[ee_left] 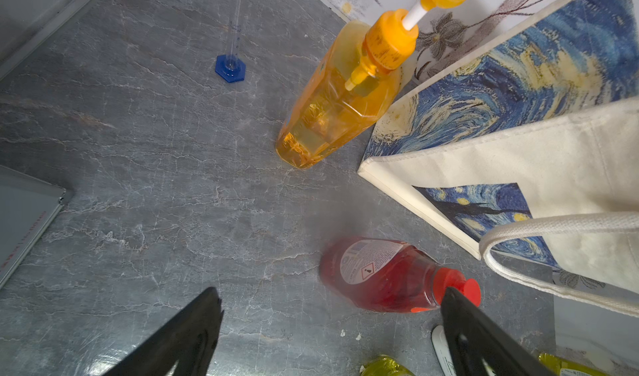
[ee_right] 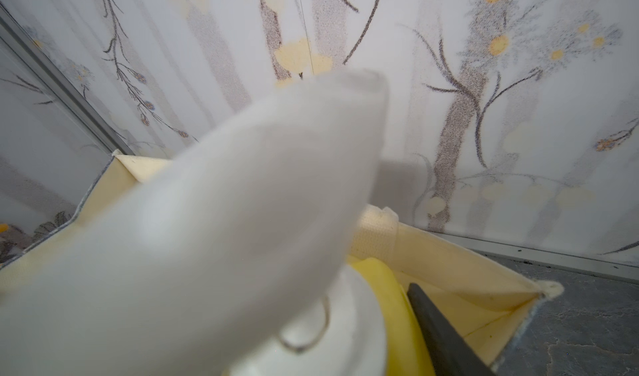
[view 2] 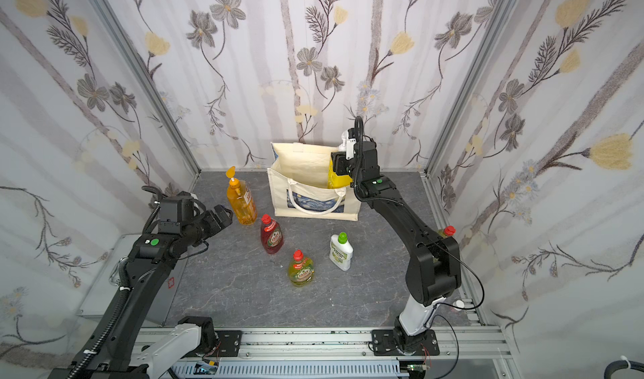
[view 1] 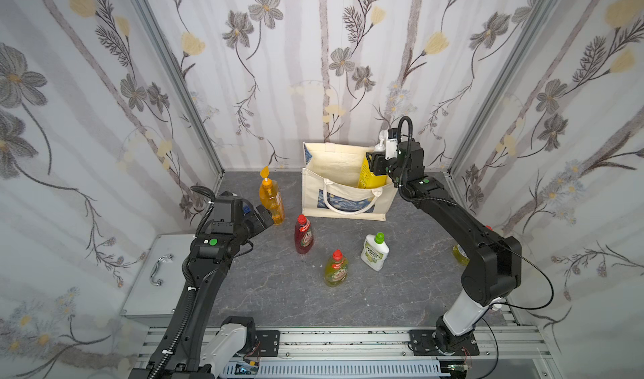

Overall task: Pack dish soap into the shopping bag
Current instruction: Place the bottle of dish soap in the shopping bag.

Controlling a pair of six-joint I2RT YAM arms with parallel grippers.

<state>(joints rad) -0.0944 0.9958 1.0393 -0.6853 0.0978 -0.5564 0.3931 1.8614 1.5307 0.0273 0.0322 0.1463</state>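
The cream shopping bag (view 1: 343, 199) (view 2: 312, 203) (ee_left: 518, 142) stands open at the back of the table. My right gripper (view 1: 378, 160) (view 2: 339, 163) is shut on the yellow pump bottle (view 1: 368, 175) (view 2: 335, 178) (ee_right: 380, 277), whose lower part is inside the bag's right end. On the table stand the orange pump bottle (view 1: 272, 201) (ee_left: 339, 108), a red bottle (view 1: 304, 237) (ee_left: 383, 277), a yellow-green bottle (view 1: 336, 270) and a white green-capped bottle (view 1: 374, 252). Another yellow-green bottle (view 1: 460, 254) is half hidden behind the right arm. My left gripper (view 1: 264, 217) (view 2: 223, 217) (ee_left: 331, 293) hangs open and empty beside the orange bottle.
A metal box with a handle (view 1: 160, 265) sits at the left edge. A thin measuring cylinder on a blue base (ee_left: 230, 67) stands near the back left corner. Papered walls close three sides, and an aluminium rail (view 1: 348, 342) runs along the front.
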